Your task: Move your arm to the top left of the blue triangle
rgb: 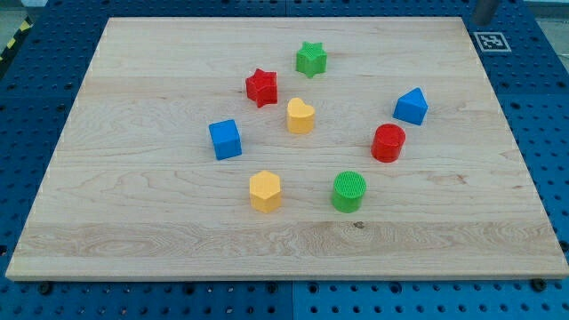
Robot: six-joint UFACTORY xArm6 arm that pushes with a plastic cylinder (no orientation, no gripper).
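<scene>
In the camera view, a pale wooden board with visible grain lies on a blue perforated table, and a black-and-white marker tag sits off its upper right corner. The blue triangle, a smooth wedge-like prism, rests toward the view's right side of the board and serves as the landmark here. Just below it and slightly left stands the red cylinder, ribbed on top. Further down and left of the triangle is the green cylinder, also finely ribbed. Well to its left sit the yellow heart and the red star, with the green star up and left of the triangle. Far left is the blue cube, and low left the yellow hexagon. My tip does not show among the blocks, but it shows above the marker tag, up and right of the triangle.
</scene>
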